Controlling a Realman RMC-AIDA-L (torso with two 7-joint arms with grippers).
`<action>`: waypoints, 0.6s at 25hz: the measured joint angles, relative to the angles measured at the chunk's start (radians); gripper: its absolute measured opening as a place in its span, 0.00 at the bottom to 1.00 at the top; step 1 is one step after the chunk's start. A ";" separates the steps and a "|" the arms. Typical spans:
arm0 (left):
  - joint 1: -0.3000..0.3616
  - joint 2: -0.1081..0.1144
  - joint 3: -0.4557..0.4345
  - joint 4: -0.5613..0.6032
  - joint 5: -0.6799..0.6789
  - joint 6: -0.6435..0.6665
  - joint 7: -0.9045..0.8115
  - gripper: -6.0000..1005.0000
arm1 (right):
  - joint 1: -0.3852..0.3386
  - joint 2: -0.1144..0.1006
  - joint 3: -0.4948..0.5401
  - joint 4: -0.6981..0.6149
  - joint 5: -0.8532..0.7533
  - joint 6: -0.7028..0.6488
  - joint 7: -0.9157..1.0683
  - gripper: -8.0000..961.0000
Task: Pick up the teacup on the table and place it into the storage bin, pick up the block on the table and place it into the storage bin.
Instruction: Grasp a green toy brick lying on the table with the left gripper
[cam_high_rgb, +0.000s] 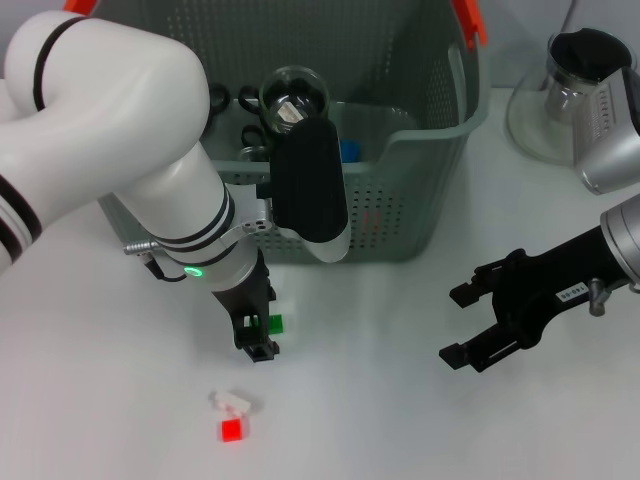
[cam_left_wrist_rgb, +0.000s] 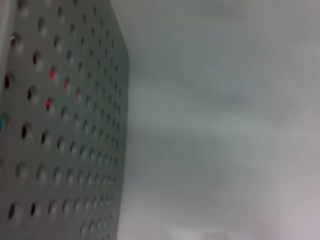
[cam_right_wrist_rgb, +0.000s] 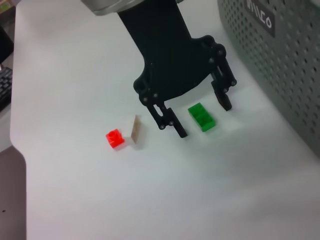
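Observation:
The grey-green perforated storage bin (cam_high_rgb: 400, 190) stands at the back centre; its wall fills part of the left wrist view (cam_left_wrist_rgb: 60, 130) and its black label shows in the right wrist view (cam_right_wrist_rgb: 260, 20). A glass teacup (cam_high_rgb: 293, 96) lies inside the bin. A green block (cam_high_rgb: 276, 323) lies on the table in front of the bin. My left gripper (cam_high_rgb: 258, 340) is open and low over the table, its jaws either side of the green block (cam_right_wrist_rgb: 201, 116). My right gripper (cam_high_rgb: 472, 322) is open and empty, to the right above the table.
A red block (cam_high_rgb: 231, 430) and a small white block (cam_high_rgb: 232, 401) lie close together near the front; they also show in the right wrist view (cam_right_wrist_rgb: 114, 138) (cam_right_wrist_rgb: 135, 128). A glass teapot (cam_high_rgb: 575, 95) stands at the back right. A blue object (cam_high_rgb: 348, 150) lies in the bin.

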 joint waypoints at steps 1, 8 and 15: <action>0.000 0.000 0.000 0.000 -0.001 -0.001 0.000 0.64 | 0.000 0.000 0.000 0.000 0.000 0.000 0.000 0.98; -0.003 0.000 0.000 -0.016 0.002 -0.004 0.000 0.49 | 0.000 0.000 0.000 0.001 0.000 0.001 -0.002 0.98; -0.007 0.000 -0.002 -0.016 0.003 -0.004 0.000 0.41 | 0.000 0.000 0.003 0.002 0.000 0.000 -0.002 0.98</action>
